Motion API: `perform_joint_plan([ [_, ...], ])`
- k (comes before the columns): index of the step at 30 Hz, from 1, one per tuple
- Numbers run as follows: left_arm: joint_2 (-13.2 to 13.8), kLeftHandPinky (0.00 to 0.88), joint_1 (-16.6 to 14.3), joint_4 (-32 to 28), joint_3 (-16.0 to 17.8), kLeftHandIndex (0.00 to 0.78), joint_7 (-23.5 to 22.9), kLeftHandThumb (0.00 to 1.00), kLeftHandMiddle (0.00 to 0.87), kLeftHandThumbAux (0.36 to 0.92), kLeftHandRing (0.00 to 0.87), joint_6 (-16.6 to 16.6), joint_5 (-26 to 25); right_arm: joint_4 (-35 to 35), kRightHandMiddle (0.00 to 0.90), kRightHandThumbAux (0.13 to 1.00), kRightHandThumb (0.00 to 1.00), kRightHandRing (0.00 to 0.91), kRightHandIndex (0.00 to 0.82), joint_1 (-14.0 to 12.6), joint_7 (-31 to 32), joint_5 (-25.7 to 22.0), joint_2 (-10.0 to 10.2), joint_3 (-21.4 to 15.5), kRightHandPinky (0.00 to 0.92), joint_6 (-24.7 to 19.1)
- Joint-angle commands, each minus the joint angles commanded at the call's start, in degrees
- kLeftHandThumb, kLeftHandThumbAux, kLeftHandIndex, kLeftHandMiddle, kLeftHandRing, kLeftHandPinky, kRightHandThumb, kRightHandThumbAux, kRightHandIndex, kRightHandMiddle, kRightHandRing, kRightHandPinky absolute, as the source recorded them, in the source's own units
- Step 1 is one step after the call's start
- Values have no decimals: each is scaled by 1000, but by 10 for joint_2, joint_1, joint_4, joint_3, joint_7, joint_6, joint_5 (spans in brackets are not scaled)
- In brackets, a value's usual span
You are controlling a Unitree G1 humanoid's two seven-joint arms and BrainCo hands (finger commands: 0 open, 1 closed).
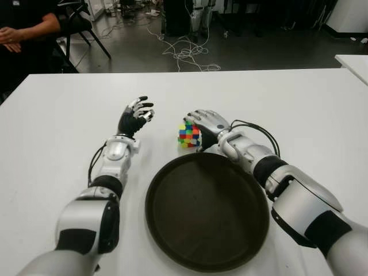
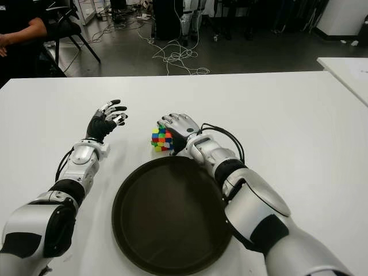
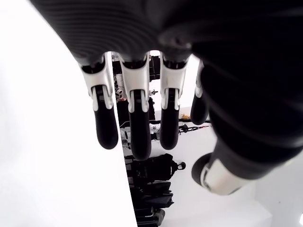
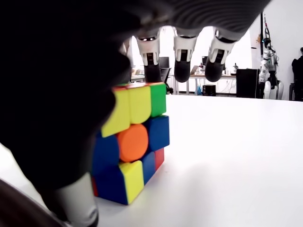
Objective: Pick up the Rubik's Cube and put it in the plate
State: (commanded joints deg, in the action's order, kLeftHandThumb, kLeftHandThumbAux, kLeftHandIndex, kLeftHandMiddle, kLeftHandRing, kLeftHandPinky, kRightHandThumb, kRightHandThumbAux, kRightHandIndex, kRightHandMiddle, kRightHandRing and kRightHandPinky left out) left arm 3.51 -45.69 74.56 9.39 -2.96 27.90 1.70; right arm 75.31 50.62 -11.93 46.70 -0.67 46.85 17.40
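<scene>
Right hand (image 1: 206, 123) cups the cube (image 1: 188, 135) at the plate's (image 1: 172, 230) twelve o'clock, fingers unclenched above; clamp squarely before lifting. Left hand (image 1: 135, 117) idle, relaxed.

- The two eye views look from up high on the robot's head, forward and down at the flat white worktop (image 1: 299, 103). They sit side by side, so both show nearly the same scene: both arms, the round dark brown plate (image 1: 172, 230) and the many-coloured Rubik's Cube (image 2: 161, 140).
- The left wrist view sits very close behind the left hand (image 3: 137, 118), looking along its black-tipped fingers (image 3: 106, 127).
- The right wrist view sits low by the worktop, very close to the cube, under the right hand (image 4: 182, 52).
- The eye views and the right wrist view share the cube.
</scene>
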Motion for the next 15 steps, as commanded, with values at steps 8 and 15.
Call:
perform_joint_plan([
  [8,-1,323,0,0,2,193,0,328,279,777,309,2,0,-2,30,788,0,24,8,0,14,-9,1,-8,20,6],
  [15,-1,320,-1,0,4,193,-3,324,274,778,305,1,0,-5,41,794,0,39,22,-1,24,-15,1,-14,36,20],
])
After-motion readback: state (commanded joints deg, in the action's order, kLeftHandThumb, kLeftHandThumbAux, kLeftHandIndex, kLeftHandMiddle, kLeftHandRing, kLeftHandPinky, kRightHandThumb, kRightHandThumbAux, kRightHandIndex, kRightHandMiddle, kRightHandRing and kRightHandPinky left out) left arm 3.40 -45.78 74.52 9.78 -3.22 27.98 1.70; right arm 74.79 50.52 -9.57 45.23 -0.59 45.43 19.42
